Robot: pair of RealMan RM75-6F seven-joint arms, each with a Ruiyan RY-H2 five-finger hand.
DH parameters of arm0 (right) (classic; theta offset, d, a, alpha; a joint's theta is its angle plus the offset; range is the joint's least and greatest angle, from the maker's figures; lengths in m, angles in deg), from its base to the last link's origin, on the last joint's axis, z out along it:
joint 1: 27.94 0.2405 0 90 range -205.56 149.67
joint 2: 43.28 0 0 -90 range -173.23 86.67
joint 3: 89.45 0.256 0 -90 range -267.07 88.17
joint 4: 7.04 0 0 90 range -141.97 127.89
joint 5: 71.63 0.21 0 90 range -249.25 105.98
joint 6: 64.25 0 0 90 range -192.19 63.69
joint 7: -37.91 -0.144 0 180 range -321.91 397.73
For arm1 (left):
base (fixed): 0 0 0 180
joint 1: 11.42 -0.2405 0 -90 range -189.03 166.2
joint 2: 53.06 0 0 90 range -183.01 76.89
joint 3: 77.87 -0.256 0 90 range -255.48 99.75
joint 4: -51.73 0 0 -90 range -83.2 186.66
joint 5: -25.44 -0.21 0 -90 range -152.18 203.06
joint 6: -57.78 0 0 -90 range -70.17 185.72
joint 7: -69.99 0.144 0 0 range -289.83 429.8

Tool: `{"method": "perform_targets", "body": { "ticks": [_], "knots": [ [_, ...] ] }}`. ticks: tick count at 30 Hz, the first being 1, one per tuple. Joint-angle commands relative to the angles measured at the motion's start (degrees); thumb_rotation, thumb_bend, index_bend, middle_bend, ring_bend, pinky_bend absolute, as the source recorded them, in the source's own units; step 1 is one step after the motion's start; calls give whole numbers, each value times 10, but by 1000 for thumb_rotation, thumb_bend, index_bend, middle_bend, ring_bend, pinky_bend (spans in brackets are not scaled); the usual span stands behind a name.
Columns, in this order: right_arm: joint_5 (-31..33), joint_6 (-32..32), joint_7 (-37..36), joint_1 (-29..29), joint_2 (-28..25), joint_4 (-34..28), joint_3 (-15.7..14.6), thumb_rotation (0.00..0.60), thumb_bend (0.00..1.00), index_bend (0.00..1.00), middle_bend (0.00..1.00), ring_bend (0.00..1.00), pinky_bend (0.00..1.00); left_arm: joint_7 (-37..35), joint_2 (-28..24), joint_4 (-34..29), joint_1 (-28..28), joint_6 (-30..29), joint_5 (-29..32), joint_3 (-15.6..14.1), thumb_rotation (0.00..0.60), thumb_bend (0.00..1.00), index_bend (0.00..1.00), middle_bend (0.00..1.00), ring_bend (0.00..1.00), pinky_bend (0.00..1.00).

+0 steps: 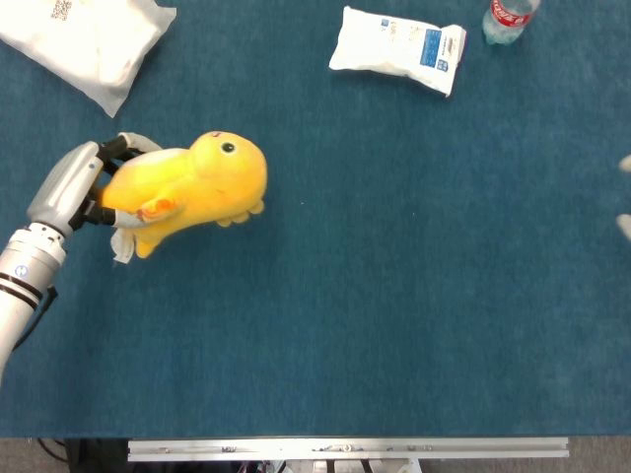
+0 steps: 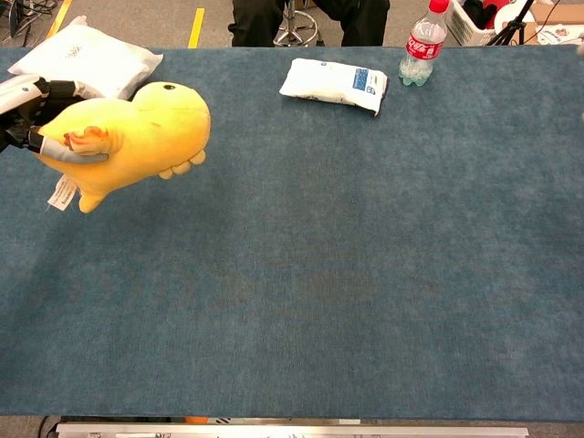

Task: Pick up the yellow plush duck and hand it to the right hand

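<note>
Looks like a lab or robotics test room from where I'm driving. The tabletop [image 2: 365, 274] is covered in plain blue carpet-like fabric, with a bare aluminium rail [image 1: 345, 449] along its near edge. Beyond the far edge I see a grey carpeted floor with yellow tape lines [image 2: 197, 26], the base of a swivel chair [image 2: 297, 32] with someone's dark-trousered legs [image 2: 255, 18], and a tripod leg [image 2: 513, 20] at top right. Props are scattered: white sealed pouches [image 2: 333, 84], a soda bottle [image 2: 422, 46]. Not a home setup.
</note>
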Motion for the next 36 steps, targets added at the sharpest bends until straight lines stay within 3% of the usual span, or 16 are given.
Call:
{"method": "perform_targets", "body": {
  "ticks": [1,10,24,36],
  "knots": [
    [-5,25,-2,26,20,-12,10,600,167,397,400,303,425,-29,-40,-66,14,21,3,11,600,206,552,490,412,645],
    [3,74,24,91,73,-33,40,600,1,233,275,179,334,-31,-71,-160,29,40,37,24,600,206,546,484,412,645],
    [41,138,92,185,193,-36,69,600,0,192,250,164,326,-6,-81,-242,57,59,125,51,600,206,535,484,412,645],
    [94,154,142,240,274,-9,94,600,0,168,226,144,326,-7,-87,-268,71,85,153,61,600,206,528,483,412,645]
  ]
}}
